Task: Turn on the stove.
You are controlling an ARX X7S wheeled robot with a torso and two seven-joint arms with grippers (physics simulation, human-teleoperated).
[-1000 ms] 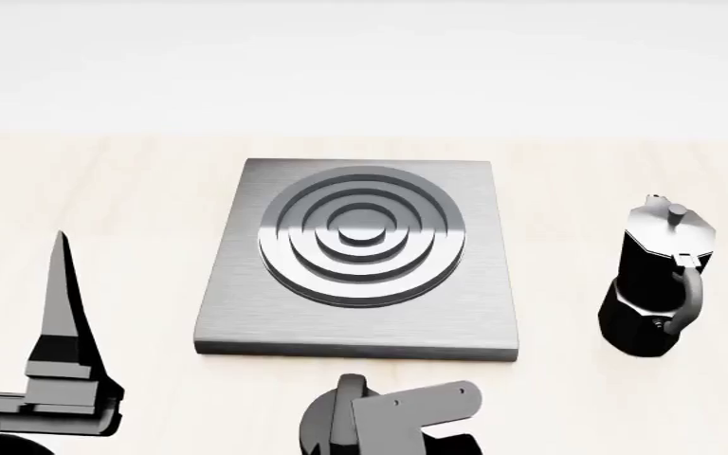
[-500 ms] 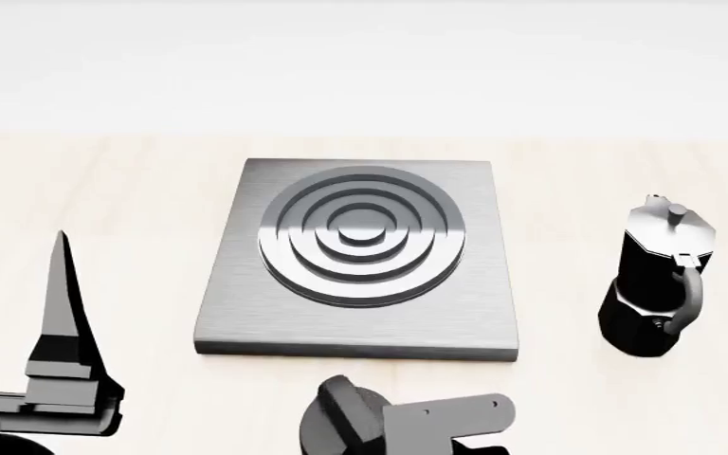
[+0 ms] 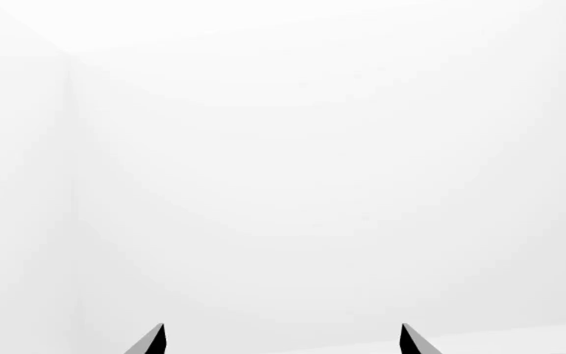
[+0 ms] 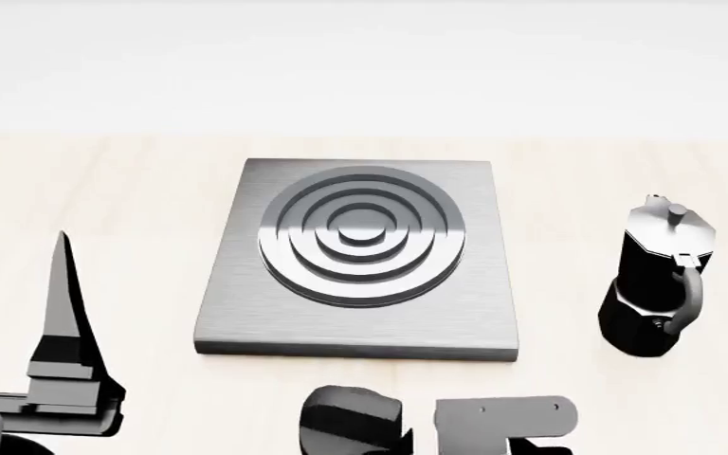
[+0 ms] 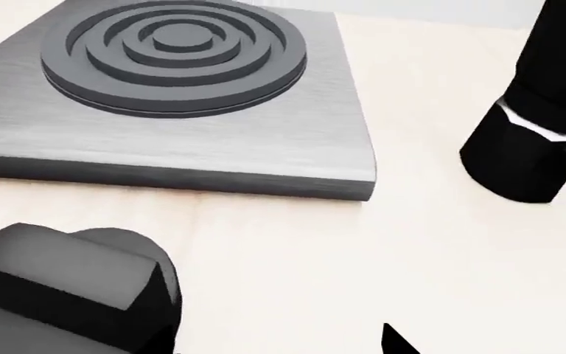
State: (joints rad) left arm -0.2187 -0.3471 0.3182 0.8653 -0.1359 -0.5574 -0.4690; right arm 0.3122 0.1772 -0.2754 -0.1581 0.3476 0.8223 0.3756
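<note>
The stove (image 4: 357, 261) is seen flat on the pale counter (image 4: 149, 190), a grey square slab with dark raised rings. Its small black knob (image 4: 352, 419) lies apart from the slab, just in front of the slab's near edge. The right end effector (image 4: 503, 425) is found just beside the knob, on the side toward the moka pot (image 4: 655, 289); a fingertip is against the knob, turning it, and whether its fingers are apart or together cannot be told. The left end effector (image 3: 281, 341) is held well away from the stove, with its two tips spread apart and nothing between them. No writing or label can be read anywhere.
</note>
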